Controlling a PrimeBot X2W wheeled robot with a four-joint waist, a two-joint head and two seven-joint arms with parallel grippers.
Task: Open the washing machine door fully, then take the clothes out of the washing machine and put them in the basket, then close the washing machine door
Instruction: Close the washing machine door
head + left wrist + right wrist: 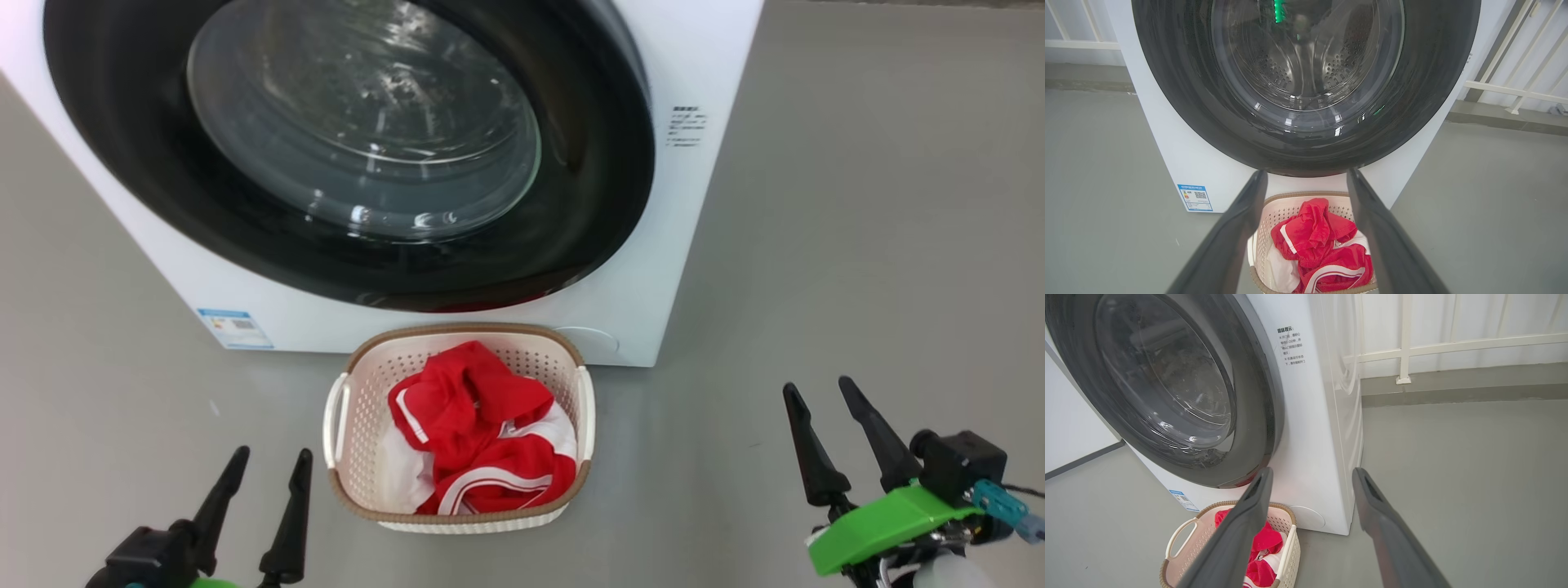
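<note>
The washing machine [702, 73] stands ahead, and the washing machine door [596, 212], black-rimmed with a glass bowl, lies shut against its front. Through the glass [1306, 61] the steel drum shows no garments. On the floor before the machine sits the basket [465, 331], holding the red and white clothes [482, 433]. My left gripper [274, 451] hangs open and empty to the basket's lower left. My right gripper [816, 384] is open and empty well to the basket's right. The wrist views show the open left gripper [1307, 173] facing the door and the open right gripper [1312, 470] facing the machine's right corner.
Grey floor [882, 286] spreads around the machine on both sides. A white railing [1404, 347] runs along the wall behind and to the right. A small blue label [235, 327] sits at the machine's lower left corner.
</note>
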